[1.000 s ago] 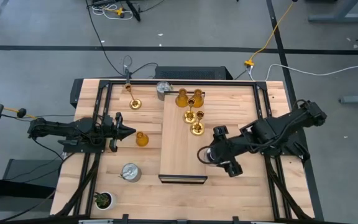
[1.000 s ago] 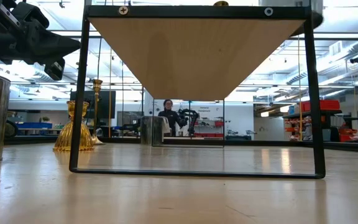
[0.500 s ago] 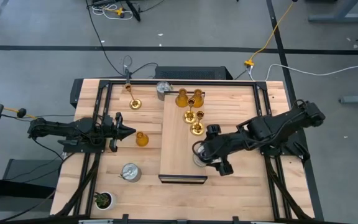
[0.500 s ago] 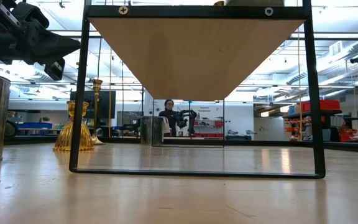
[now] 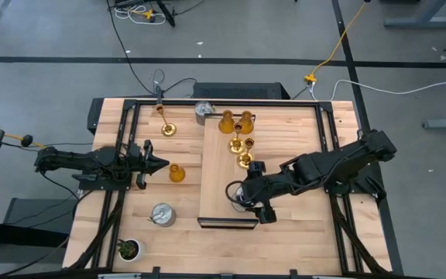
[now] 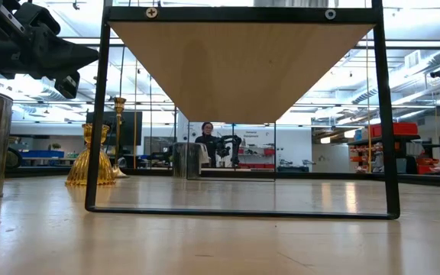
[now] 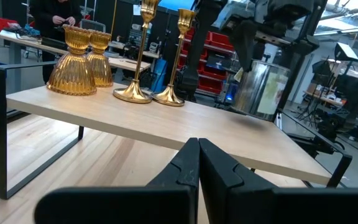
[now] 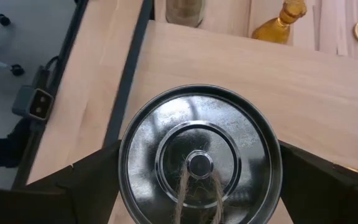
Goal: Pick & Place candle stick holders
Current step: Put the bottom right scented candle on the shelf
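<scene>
— Silver holder (image 8: 200, 163), squat and round: how does the right hand (image 5: 245, 203) carry it?
— Its fingers (image 8: 86, 180) stand wide, one against each side of the holder, above the near end of the raised wooden shelf (image 5: 223, 174).
— What surrounds it?
— Gold holders (image 5: 242, 152) and amber holders (image 5: 226, 122) stand farther along the shelf. The left hand (image 5: 159, 163), pressed together and empty, waits beside another amber holder (image 5: 176, 173) on the tabletop (image 5: 300, 225).

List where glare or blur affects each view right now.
Right wrist view: bright reflections on the silver holder, held between the right gripper's fingers. Low view: strong backlight from the room; near tabletop soft. Left wrist view: shut left gripper blurred. High view: even.
</scene>
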You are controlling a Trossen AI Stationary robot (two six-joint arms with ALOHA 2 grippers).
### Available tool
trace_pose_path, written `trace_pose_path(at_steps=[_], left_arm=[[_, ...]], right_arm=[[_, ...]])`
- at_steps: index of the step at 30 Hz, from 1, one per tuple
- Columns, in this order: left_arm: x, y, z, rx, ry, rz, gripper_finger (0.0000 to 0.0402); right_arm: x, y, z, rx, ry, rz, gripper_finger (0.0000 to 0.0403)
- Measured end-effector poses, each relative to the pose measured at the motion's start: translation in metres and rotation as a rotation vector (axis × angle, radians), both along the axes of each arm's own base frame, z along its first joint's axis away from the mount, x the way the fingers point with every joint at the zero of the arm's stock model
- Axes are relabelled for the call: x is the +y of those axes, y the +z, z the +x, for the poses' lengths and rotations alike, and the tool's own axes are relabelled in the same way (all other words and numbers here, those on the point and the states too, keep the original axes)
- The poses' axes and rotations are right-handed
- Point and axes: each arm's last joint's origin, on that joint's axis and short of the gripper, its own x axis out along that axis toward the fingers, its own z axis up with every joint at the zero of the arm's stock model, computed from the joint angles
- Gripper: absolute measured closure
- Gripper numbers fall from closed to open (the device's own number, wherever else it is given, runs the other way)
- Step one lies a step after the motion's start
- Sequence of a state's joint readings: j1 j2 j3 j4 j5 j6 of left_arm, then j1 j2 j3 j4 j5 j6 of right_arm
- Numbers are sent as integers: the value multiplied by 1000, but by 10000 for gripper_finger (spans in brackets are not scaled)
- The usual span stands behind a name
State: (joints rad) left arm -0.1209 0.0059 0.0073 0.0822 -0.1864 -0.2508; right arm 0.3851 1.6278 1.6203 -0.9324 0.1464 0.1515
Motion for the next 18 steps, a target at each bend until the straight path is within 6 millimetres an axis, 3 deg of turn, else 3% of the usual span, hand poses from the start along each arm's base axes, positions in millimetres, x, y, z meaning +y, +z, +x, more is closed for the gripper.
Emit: trace_pose_path(at_steps=[18], left_arm=[[0,0,0,0,0,0,392]], right_arm=[[0,-2,0,13,15,-10,35]])
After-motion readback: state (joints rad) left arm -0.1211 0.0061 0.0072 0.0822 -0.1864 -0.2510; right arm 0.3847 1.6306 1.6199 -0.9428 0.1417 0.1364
